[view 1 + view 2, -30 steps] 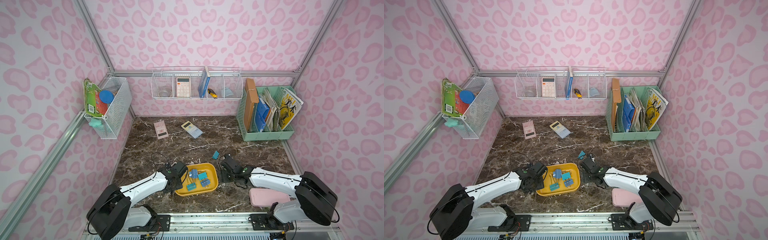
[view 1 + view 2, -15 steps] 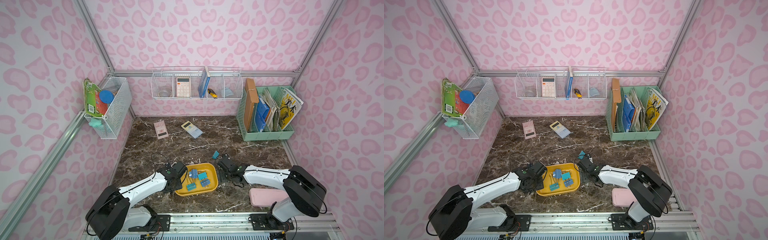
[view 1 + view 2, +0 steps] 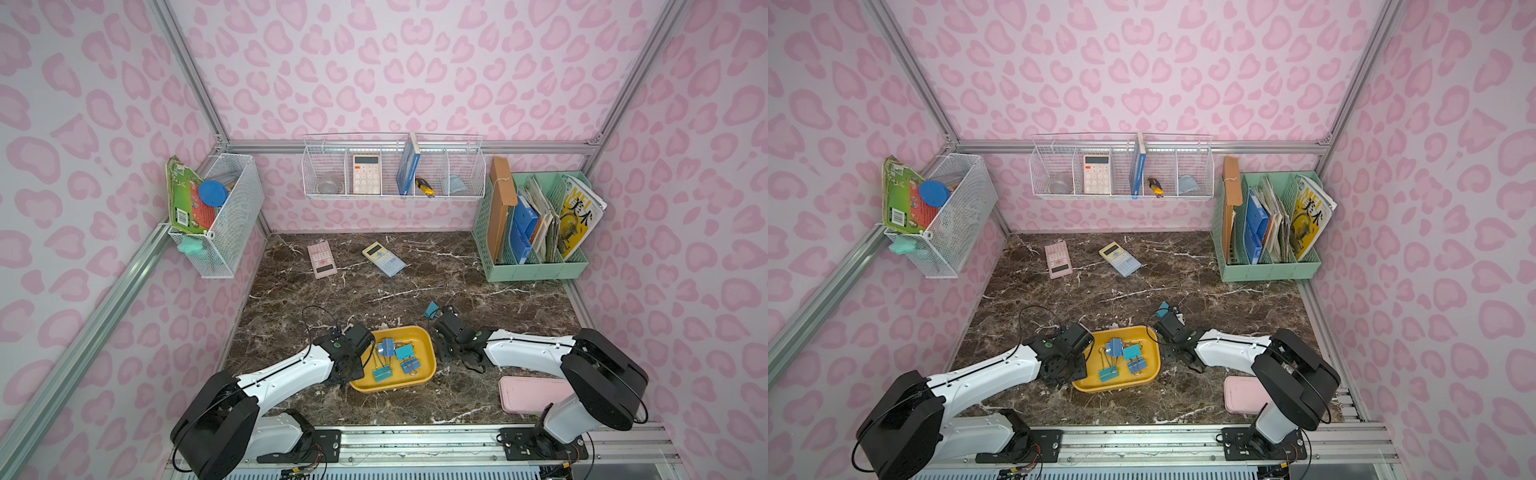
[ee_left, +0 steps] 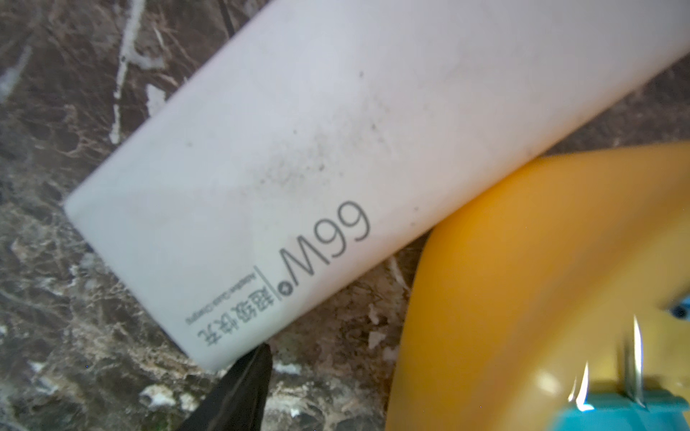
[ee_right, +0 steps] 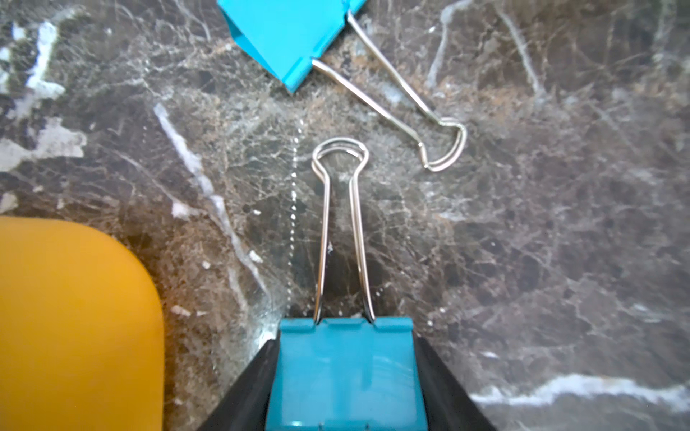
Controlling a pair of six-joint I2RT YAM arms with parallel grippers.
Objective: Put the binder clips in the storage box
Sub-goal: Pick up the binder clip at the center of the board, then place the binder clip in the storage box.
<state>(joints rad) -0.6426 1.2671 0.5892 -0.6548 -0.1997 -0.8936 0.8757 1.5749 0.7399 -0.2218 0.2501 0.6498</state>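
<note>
Right wrist view: a teal binder clip (image 5: 345,377) is gripped by its body between the two black fingers (image 5: 246,392) of the right pincer (image 5: 345,345). Its silver wire handles are folded together and point ahead over the marble counter (image 5: 560,242). A second teal clip (image 5: 287,33) is seen lying loose on the counter just beyond those handles and apart from them, with its own handles lying flat. A rounded corner of the yellow storage box (image 5: 74,317) is seen near the held clip, not touching it.

In both top views the box is found near the front middle of the counter, between the two arms. At least four binder clips (image 3: 403,352) are seen bunched together inside it. The left pincer (image 3: 360,357) is placed at the side of the box nearest the left arm. It stands partly open, though only one black fingertip (image 4: 239,392) is shown in the left wrist view. A white charger block (image 4: 280,168) printed "66W" is seen there on the counter, just beside the box's outer wall. A flat pink box (image 3: 528,395) is laid by the right arm's base, well apart from the clips.
</note>
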